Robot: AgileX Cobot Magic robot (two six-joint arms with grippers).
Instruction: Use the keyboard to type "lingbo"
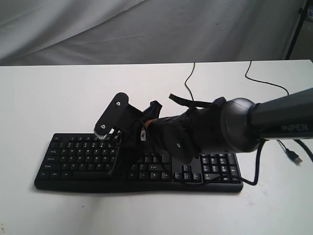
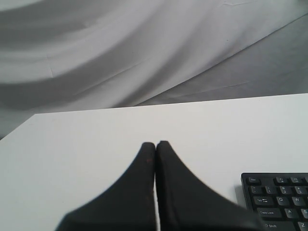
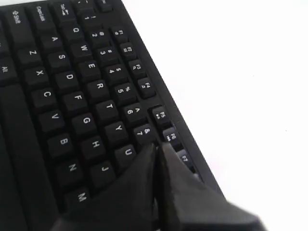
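Note:
The black keyboard (image 1: 73,156) with white-lettered keys lies on the white table, its number pad (image 1: 217,164) toward the right. My right arm reaches across its middle, and my right gripper (image 1: 116,142) points down at the upper letter rows. In the right wrist view the keyboard (image 3: 72,86) fills the left side, and the right gripper (image 3: 159,146) is shut, its tips just over the keys beside U and 7; whether they touch a key I cannot tell. My left gripper (image 2: 155,143) is shut and empty above bare table, with the keyboard's corner (image 2: 279,197) off to one side. The exterior view does not show the left gripper.
A thin black cable (image 1: 188,81) runs from behind the keyboard toward the table's far edge. A second cable (image 1: 264,81) ends in a loose USB plug (image 1: 293,156) at the right. A grey cloth backdrop (image 1: 146,29) hangs behind the table.

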